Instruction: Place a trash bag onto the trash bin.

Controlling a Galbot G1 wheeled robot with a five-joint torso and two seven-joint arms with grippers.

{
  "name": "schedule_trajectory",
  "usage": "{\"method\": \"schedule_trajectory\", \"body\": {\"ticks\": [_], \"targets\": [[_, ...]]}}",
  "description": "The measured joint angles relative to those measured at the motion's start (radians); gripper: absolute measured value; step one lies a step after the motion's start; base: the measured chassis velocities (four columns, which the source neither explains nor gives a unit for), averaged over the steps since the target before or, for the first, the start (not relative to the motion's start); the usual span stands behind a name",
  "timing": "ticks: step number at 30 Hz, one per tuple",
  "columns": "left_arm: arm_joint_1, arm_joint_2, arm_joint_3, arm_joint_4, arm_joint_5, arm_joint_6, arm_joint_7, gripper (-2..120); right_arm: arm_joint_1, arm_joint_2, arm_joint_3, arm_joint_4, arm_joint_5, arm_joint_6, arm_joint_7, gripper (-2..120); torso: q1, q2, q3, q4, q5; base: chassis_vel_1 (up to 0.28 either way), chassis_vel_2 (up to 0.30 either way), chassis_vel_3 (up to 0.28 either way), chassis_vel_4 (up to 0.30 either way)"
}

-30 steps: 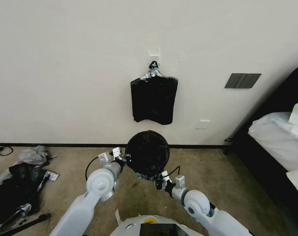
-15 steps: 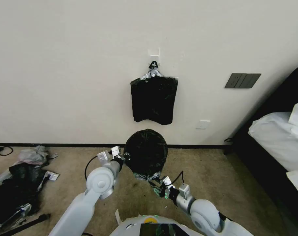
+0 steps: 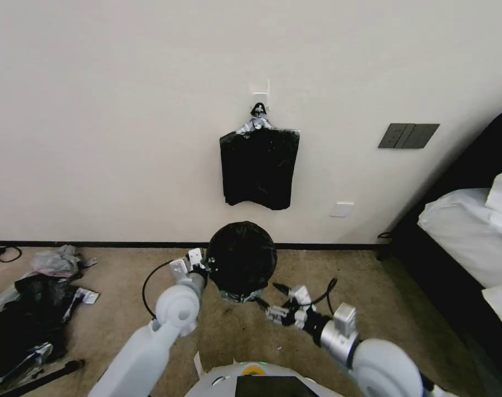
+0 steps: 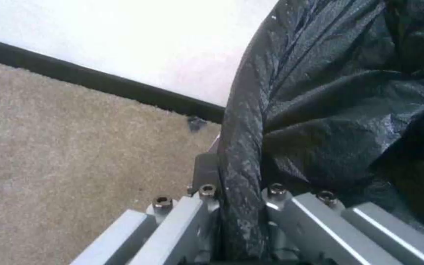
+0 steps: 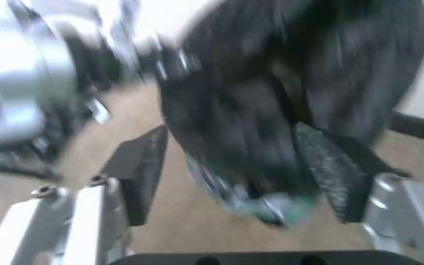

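left claw (image 4: 236,221): clamped on trash bag (image 3: 241,256) edge, frame centre, pinning it over the bin | right claw (image 3: 274,302): spread wide, empty, just below-right

Black film against cream wall and tan carpet

We are seeing the trash bag (image 3: 241,257) showing glossy black with grey creased highlights, and a glint of green at its lowest folds. The bundle of bags (image 3: 259,168) hanging on the cream-white wall (image 3: 96,110) is reading matte black under a silvery tied top. The carpet (image 3: 339,270) is showing speckled tan, edged by a black skirting strip (image 3: 96,243). The left gripper (image 4: 236,221) is showing pale grey metal, the right gripper (image 3: 272,300) grey with black pads (image 5: 141,173). The heap of scraps (image 3: 27,306) by the carpet's left edge is mixing black and grey. The switch plate (image 3: 408,135) is looking dark grey, the bedding (image 3: 471,231) white.
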Motion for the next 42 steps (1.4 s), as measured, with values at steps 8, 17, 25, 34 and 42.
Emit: {"method": "schedule_trajectory", "body": {"ticks": [8, 17, 25, 34, 42], "targets": [[0.032, -0.017, 0.072, 0.002, 0.153, -0.025, 0.028, 1, 0.285, 0.002, -0.064, 0.008, 0.328, -0.207, 0.256, 39, 0.0, 0.0, 0.0, 0.0005, 0.0001, 0.0, 0.0, 0.0, 0.0], [0.026, -0.02, 0.141, 0.005, 0.253, -0.035, 0.038, 1, 0.491, 0.026, -0.328, -0.147, 0.221, -0.269, 0.363, 6, 0.0, 0.0, 0.0, -0.0001, 0.0003, 0.0, 0.0, 0.0, 0.0], [0.007, -0.025, 0.169, 0.025, 0.284, -0.036, 0.036, 1, 0.689, 0.062, -0.51, -0.284, 0.189, -0.269, 0.431, 0, 0.0, 0.0, 0.0, 0.0003, 0.0, 0.0, 0.0, 0.0, 0.0], [-0.007, -0.044, 0.192, 0.035, 0.346, -0.035, 0.031, 1, 0.79, 0.13, -0.666, -0.432, 0.009, -0.269, 0.453, 0, 0.0, 0.0, 0.0, 0.0001, 0.0002, 0.0, 0.0, 0.0, 0.0], [0.0, -0.049, 0.214, 0.04, 0.449, -0.023, 0.038, 1, 0.825, 0.176, -0.714, -0.528, -0.022, -0.268, 0.483, 0, 0.0, 0.0, 0.0, 0.0002, 0.0001, 0.0, 0.0, 0.0, 0.0]]}}
